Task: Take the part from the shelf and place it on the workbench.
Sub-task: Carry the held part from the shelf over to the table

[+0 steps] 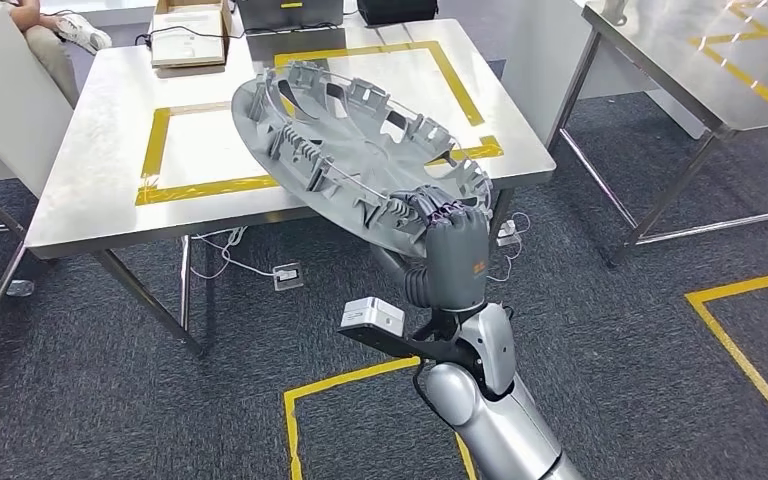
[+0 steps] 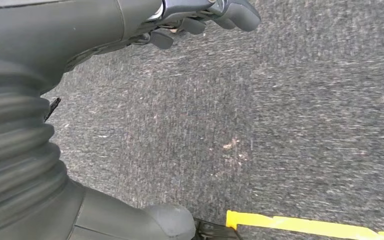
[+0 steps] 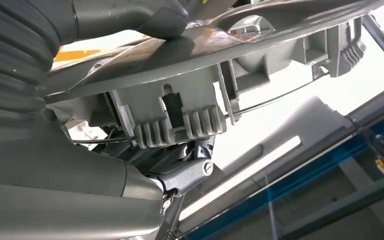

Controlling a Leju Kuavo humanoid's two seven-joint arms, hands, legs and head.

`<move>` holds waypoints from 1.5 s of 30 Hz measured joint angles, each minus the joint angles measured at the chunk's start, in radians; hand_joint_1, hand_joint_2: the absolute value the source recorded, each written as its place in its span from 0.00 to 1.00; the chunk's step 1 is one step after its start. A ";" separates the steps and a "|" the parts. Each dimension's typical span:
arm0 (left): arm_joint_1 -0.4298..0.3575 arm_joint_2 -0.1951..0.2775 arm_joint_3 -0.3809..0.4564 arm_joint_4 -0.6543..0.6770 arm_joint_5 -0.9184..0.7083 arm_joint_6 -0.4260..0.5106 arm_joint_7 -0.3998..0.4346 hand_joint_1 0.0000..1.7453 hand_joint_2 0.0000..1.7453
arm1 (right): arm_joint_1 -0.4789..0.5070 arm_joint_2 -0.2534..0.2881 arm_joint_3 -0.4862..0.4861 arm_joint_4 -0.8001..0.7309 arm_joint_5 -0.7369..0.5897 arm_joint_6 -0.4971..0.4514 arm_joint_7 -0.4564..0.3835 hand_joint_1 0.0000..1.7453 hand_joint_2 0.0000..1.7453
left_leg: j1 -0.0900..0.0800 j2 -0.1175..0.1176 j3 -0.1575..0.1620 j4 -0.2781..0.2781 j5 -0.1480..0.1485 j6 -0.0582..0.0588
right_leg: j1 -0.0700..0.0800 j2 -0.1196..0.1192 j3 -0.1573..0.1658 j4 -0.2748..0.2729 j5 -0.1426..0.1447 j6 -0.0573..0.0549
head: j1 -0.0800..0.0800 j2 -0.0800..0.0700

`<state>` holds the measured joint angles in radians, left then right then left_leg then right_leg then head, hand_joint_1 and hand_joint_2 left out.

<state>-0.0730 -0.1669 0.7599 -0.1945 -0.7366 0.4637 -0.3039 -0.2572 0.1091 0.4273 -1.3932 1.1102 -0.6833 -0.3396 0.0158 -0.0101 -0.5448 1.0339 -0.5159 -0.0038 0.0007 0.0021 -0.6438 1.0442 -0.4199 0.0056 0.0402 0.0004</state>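
Gripping the rim of a grey plastic wheel cover (image 1: 360, 150), the robot's right hand (image 1: 447, 228) holds it up at a tilt, ribbed back side and wire ring facing up, in the air over the near edge of the steel workbench (image 1: 110, 130); the cover touches nothing but the hand. Its far half hangs above the yellow tape rectangle (image 1: 160, 150) marked on the bench top, its near edge juts out past the bench's front toward the robot. Seen from the right wrist, the thick thumb (image 3: 150, 17) presses on one face of the cover (image 3: 190, 47) and the darker fingers (image 3: 185, 172) close under the clips on the other. The left hand (image 2: 200, 17) hangs over the dark carpet (image 2: 280, 125) beside a strip of yellow floor tape (image 2: 305, 225), its fingers extended and open with nothing in them. At the far edge of the bench lies a cardboard box (image 1: 190, 35), and a person's leg and shoe (image 1: 80, 32) show near the far left corner.
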 joint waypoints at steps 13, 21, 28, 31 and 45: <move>0.003 0.003 0.000 0.000 0.000 -0.001 0.000 0.00 1.00 | 0.011 -0.003 0.002 -0.012 0.003 0.002 0.005 1.00 1.00 | 0.001 0.005 -0.125 0.125 0.051 -0.039 | -0.004 0.009 0.106 -0.030 -0.080 -0.030 | -0.008 0.000; 0.001 0.004 0.000 0.000 0.001 -0.001 -0.001 0.00 1.00 | 0.008 -0.005 0.005 -0.020 0.006 0.010 0.009 1.00 1.00 | 0.002 0.003 -0.051 -0.003 0.053 0.016 | -0.002 0.007 0.077 0.062 -0.131 0.012 | -0.006 0.000; 0.003 0.003 0.001 0.000 0.005 -0.002 0.000 0.00 1.00 | 0.009 -0.008 0.011 -0.015 0.006 0.012 0.014 1.00 1.00 | 0.003 0.000 0.001 -0.002 0.006 0.012 | -0.010 0.002 -0.053 0.124 -0.051 0.019 | -0.001 0.000; 0.001 0.003 0.000 0.000 0.007 -0.006 0.000 0.00 1.00 | 0.009 -0.009 0.015 -0.014 0.006 0.011 0.013 1.00 1.00 | 0.001 0.001 0.022 -0.003 -0.014 -0.006 | -0.001 -0.002 -0.011 -0.004 -0.015 0.003 | -0.001 0.000; 0.006 0.007 0.001 0.000 0.005 -0.012 0.001 0.00 1.00 | 0.014 -0.009 0.019 -0.021 0.007 0.016 0.030 1.00 1.00 | -0.008 0.006 -0.124 0.057 0.070 -0.016 | 0.006 0.010 0.135 -0.016 -0.121 -0.037 | -0.011 0.000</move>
<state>-0.0674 -0.1596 0.7612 -0.1941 -0.7315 0.4518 -0.3030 -0.2436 0.1001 0.4459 -1.4141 1.1174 -0.6668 -0.3091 0.0081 -0.0041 -0.6691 1.0913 -0.4464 -0.0194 0.0066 0.0123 -0.5091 1.0279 -0.5409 -0.0309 0.0293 0.0004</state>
